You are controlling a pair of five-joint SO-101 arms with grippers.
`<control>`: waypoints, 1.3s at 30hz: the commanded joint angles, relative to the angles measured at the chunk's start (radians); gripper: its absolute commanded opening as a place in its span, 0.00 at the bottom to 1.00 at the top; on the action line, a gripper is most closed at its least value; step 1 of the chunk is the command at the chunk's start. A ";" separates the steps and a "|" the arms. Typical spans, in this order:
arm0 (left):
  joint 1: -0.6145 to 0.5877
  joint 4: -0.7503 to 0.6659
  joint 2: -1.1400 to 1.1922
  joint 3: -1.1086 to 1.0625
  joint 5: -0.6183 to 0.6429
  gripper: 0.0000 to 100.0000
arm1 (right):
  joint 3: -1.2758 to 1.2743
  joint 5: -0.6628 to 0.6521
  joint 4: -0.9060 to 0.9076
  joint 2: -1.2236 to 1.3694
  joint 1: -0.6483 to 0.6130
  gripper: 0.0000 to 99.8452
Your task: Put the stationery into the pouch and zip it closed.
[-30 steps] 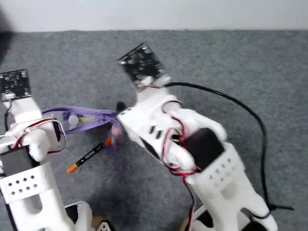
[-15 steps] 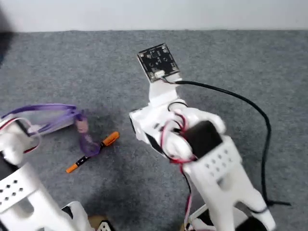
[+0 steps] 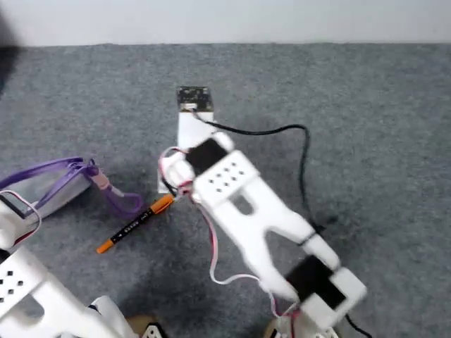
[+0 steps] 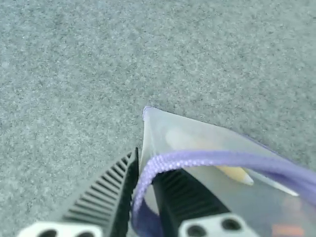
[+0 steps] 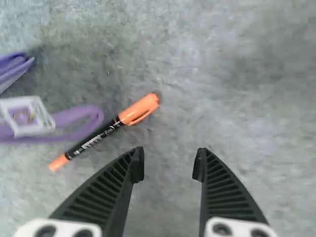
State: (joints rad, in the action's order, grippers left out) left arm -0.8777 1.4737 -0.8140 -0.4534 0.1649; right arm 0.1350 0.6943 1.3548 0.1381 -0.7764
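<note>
The clear pouch (image 3: 49,184) with purple trim lies at the table's left, its purple strap (image 3: 120,203) trailing toward the pen. My left gripper (image 4: 144,183) is shut on the pouch's (image 4: 207,148) purple edge, and something yellowish (image 4: 232,172) shows inside the pouch. A black pen (image 3: 134,224) with an orange cap lies on the carpet beside the strap. My right gripper (image 5: 167,167) hangs part open well above the carpet, a little short of the pen's (image 5: 103,132) capped end, with nothing between its fingers. The strap loop (image 5: 64,126) and the zipper pull (image 5: 24,116) lie beyond the pen.
Grey carpet (image 3: 366,127) covers the table, with free room to the right and at the back. The right arm (image 3: 246,211) stretches from the front edge to the middle, its black cable (image 3: 282,130) looping over the carpet. A pale wall (image 3: 225,21) runs along the back.
The left arm has pulled the pouch to the left. The right arm has come away from the pouch and swung down, and its gripper now points at the carpet by the pen's cap.
</note>
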 commanded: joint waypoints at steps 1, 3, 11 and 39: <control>-0.006 0.003 -0.077 0.076 -0.012 0.01 | 0.170 0.118 -0.019 0.120 -0.025 0.16; -0.003 0.003 -0.132 0.073 -0.012 0.01 | 0.253 0.175 -0.019 0.206 -0.031 0.16; -0.008 -0.006 -0.273 -0.054 -0.012 0.01 | 0.500 0.256 -0.010 0.466 -0.042 0.16; -0.003 -0.002 -0.327 -0.097 -0.011 0.01 | 0.506 0.210 0.028 0.674 0.033 0.01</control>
State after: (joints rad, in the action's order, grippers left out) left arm -0.8807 1.4737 -1.1178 -0.5669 0.1634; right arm 0.5999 0.9337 1.3518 0.8239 -0.7810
